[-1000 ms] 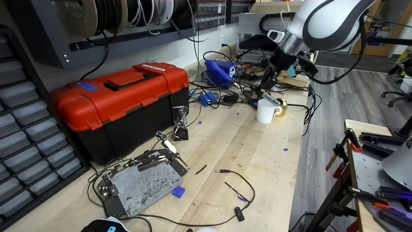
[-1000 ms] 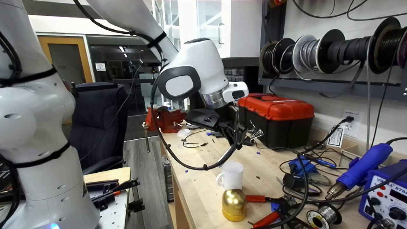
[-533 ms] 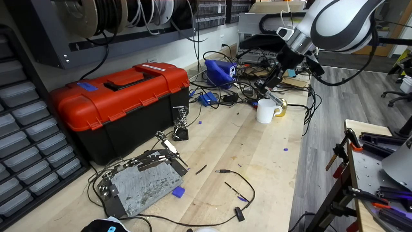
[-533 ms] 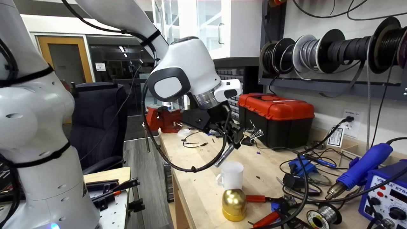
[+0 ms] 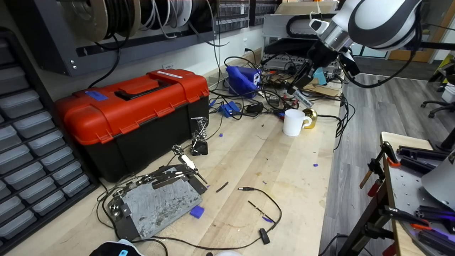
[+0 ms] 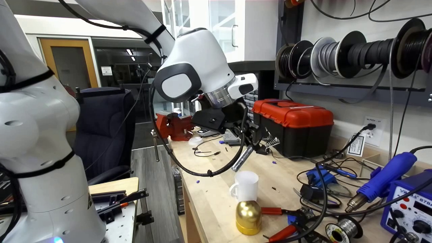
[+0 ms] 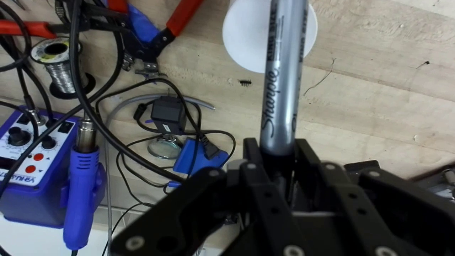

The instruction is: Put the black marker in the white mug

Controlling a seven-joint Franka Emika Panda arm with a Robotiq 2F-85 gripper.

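Wrist view: end effector [image 7: 279,151] holds a narrow pinch on the black marker [image 7: 282,89] at its dark end, grey barrel crossing before the white mug [image 7: 245,39], "Sharpie" legible only here. In both exterior views the marker tilts, free end above the mug's handle side, apart; these alone show the gold dome [image 6: 248,217].

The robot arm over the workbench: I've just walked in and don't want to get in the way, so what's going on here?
The robot arm is holding a grey Sharpie marker, its gripper shut on the marker's black end. The marker hangs at a slant near the white mug, which stands upright on the workbench. In both exterior views the marker's free end shows higher than the mug's rim, on the handle side, so it is not in the mug yet; that is the job at hand.
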